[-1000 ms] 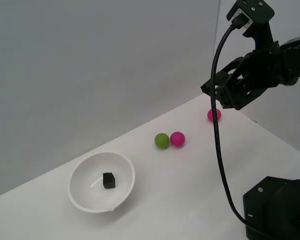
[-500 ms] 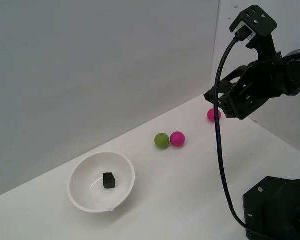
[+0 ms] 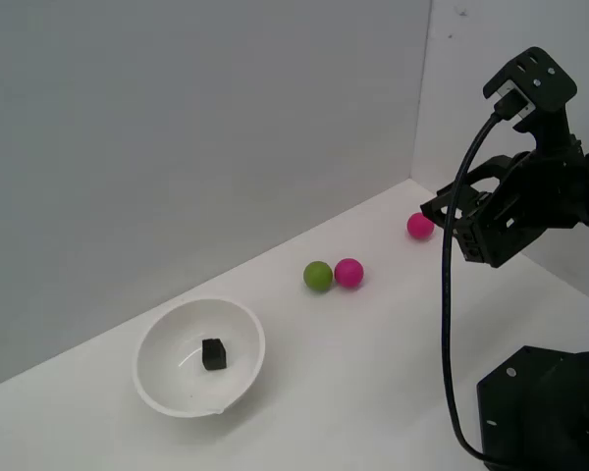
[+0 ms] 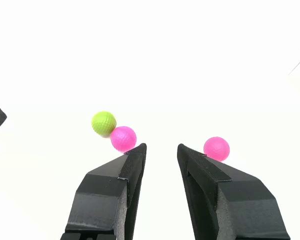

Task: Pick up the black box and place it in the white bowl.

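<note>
Down in the hollow of the white bowl [image 3: 200, 355], near the table's [image 3: 373, 363] back edge at the exterior view's left, the black box [image 3: 213, 353] sits on the bowl's floor, so I judge the placing done. My claw [image 4: 161, 150] hangs high over the table's far corner at the exterior view's right, fingers parted by a narrow gap and holding nothing. Beneath it lies a lone pink ball [image 3: 420, 226]; a green ball [image 3: 318, 276] and a second pink ball [image 3: 348, 272] touch each other between that corner and the bowl. From my claw the box lies well apart, down and toward the exterior view's left, past the paired balls. A cube has no long axis to line up with, and I see no call to reach for it.
</note>
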You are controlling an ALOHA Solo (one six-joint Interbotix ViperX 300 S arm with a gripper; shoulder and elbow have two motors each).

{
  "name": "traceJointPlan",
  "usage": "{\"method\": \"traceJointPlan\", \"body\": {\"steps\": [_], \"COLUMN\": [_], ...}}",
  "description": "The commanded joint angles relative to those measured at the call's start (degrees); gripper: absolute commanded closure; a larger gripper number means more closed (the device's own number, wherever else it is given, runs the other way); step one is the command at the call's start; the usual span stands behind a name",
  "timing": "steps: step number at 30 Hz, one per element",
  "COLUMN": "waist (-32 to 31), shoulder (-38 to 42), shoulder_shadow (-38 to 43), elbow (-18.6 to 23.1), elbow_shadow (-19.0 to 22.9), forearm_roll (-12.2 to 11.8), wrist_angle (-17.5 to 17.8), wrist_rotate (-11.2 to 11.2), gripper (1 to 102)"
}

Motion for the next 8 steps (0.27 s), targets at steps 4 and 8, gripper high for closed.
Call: {"method": "traceJointPlan", "body": {"steps": [4, 8], "waist": [0.1, 0.1], "shoulder": [1.1, 1.6], "shoulder_shadow": [1.5, 1.8], "elbow": [1.0, 1.8], "elbow_shadow": [0.7, 1.6], "forearm_roll": [0.0, -0.1], "wrist_angle": [-0.6, -1.2], "wrist_rotate": [0.3, 0.3], "gripper": [70, 70]}}
